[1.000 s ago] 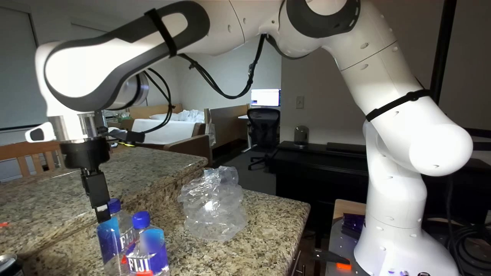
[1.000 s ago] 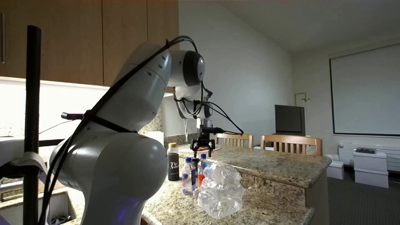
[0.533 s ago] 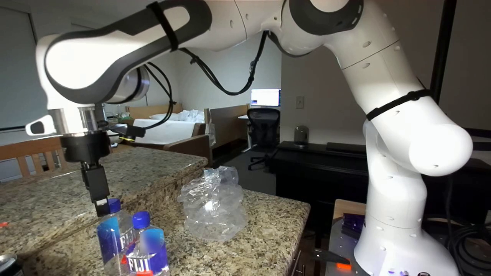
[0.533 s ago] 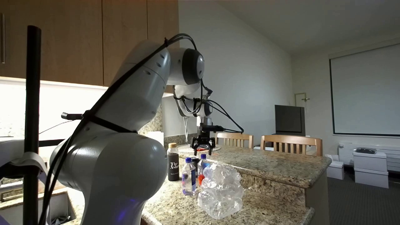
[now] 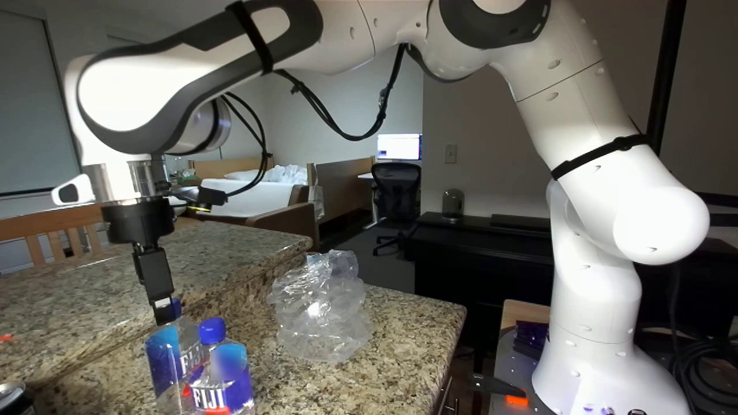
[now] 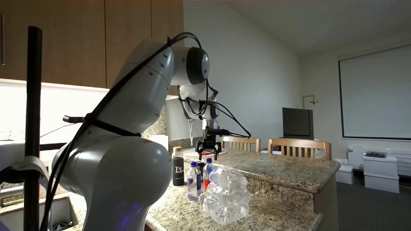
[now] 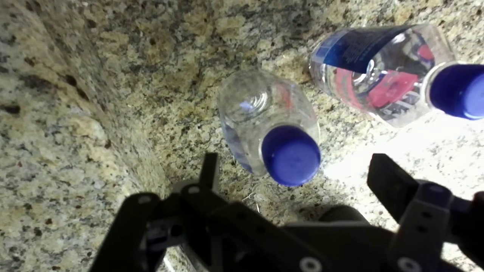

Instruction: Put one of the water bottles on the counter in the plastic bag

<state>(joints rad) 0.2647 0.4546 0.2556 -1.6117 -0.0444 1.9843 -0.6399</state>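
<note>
Near the raised ledge (image 5: 248, 245), the fingers (image 7: 209, 172) of our gripper (image 6: 208, 156) stand wide apart, gripping nothing, close to the blue cap (image 7: 291, 156) of an upright water bottle (image 7: 261, 105). Farther from the ledge we see a second bottle (image 6: 194, 183), also upright; near the ledge, on the counter (image 5: 403, 334), a crumpled plastic bag (image 5: 320, 314).

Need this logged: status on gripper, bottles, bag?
Gripper open, empty. One water bottle upright, close by, ungripped. Second bottle beside it, might crowd the grasp. Plastic bag apart from both bottles.

A monitor (image 5: 399, 146) glows behind a black office chair (image 5: 396, 187), a pale wall (image 5: 346, 104) beyond.
</note>
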